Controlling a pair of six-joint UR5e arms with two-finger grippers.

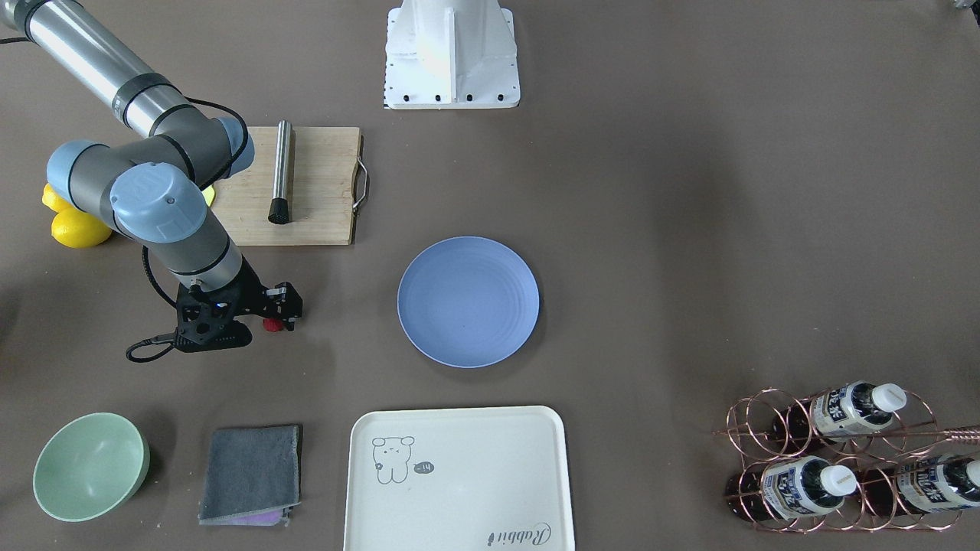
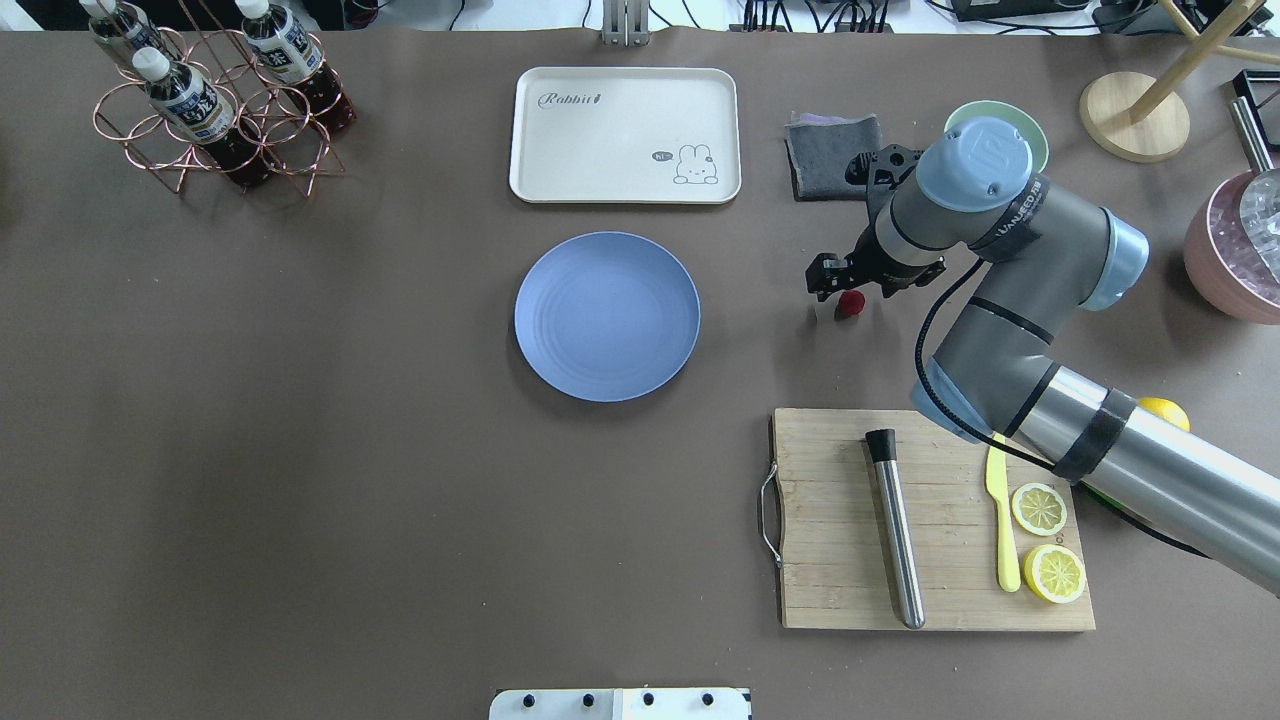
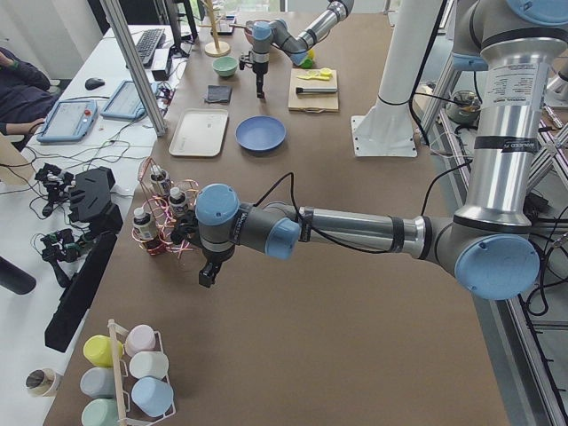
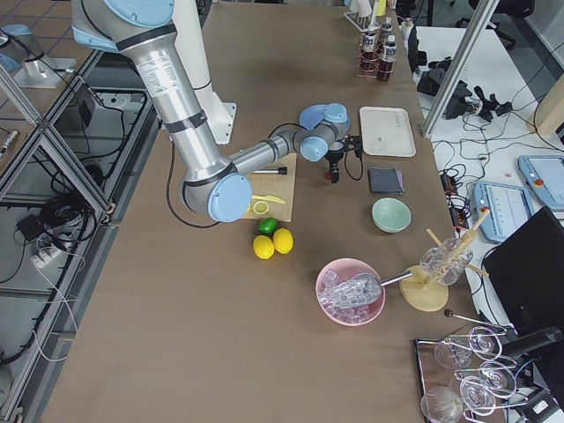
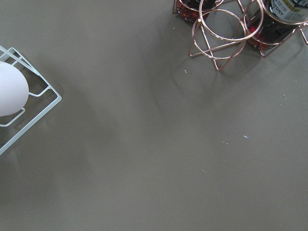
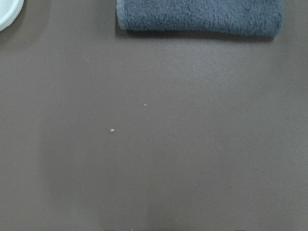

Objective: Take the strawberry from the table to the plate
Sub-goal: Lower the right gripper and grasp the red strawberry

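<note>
Here, your small dark-red bumpy strawberry [image 2: 851, 303] sits at the very tips of the right gripper [image 2: 842, 291]. It is over the wide matte brown-grey table [image 2: 350, 480] and well apart from the round light-blue ridged plate [image 2: 607, 316], which lies nearer the table's middle. The right arm comes in from the overhead view's right with its wrist bent down and its black fingers pointing at the table. In the front-facing view a finger crosses part of the berry, so the fruit is between or right against the fingers (it rests on the table). Those jaws are not clamped on it, only standing around it. The right wrist camera gives you only tabletop, the edge of a folded dark-grey cloth [image 6: 199, 17] and a bit of a pale rounded rim.

The left gripper [image 3: 207, 275] hangs pointing down near the copper wire rack of bottles [image 3: 164, 213], far from the berry. It shows only in the left side view, so I cannot tell how its jaws stand.

Nearer the robot than the berry, the pale wooden cutting board [image 2: 830, 520] carries a steel rod with a black tip [image 2: 897, 540], a yellow plastic knife [image 2: 1003, 520] and two lemon slices [image 2: 1039, 508]. The cream rectangular tray [image 2: 620, 110] lies just beyond the plate, and the pale green bowl [image 1: 89, 466] stands beside the cloth.
</note>
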